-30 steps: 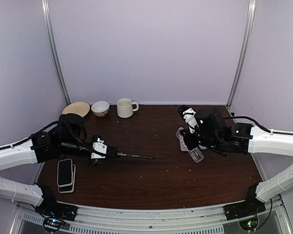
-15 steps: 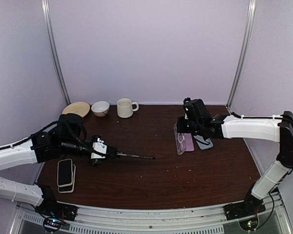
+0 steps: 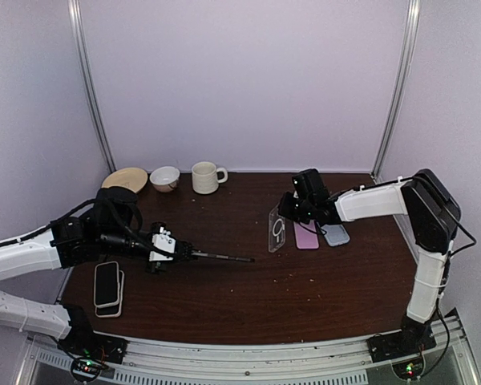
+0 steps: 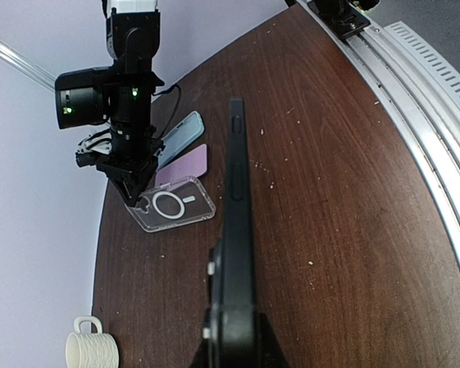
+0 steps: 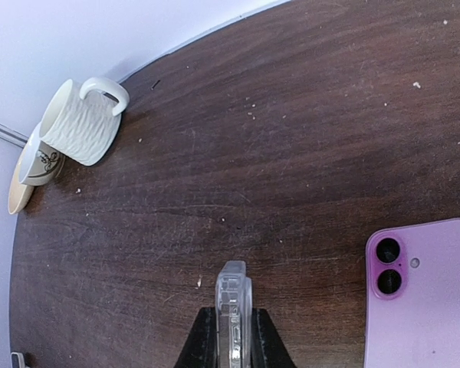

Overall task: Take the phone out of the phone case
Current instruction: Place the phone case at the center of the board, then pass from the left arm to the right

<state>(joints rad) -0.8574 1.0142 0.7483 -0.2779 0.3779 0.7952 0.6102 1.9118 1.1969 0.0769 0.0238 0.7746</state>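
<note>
The dark wood-grain bench [image 3: 248, 297], flecked with pale crumbs, stands in a booth of pale lilac walls [image 3: 240, 80]. The left hand [image 3: 180, 251] is clamped tight on a black phone [image 3: 220, 257] that sticks out towards the bench's middle. The right hand [image 3: 287, 215] pinches the clear phone case [image 3: 278, 230], just beside a pink phone [image 3: 306, 237] lying flat. A mug [image 3: 206, 177], bowl [image 3: 165, 177] and plate [image 3: 124, 178] line the back edge.

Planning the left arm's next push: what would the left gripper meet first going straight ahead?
Likely nothing: past the phone that the left gripper holds, only bare table shows; the clear case lies off-line, depth unsure.
</note>
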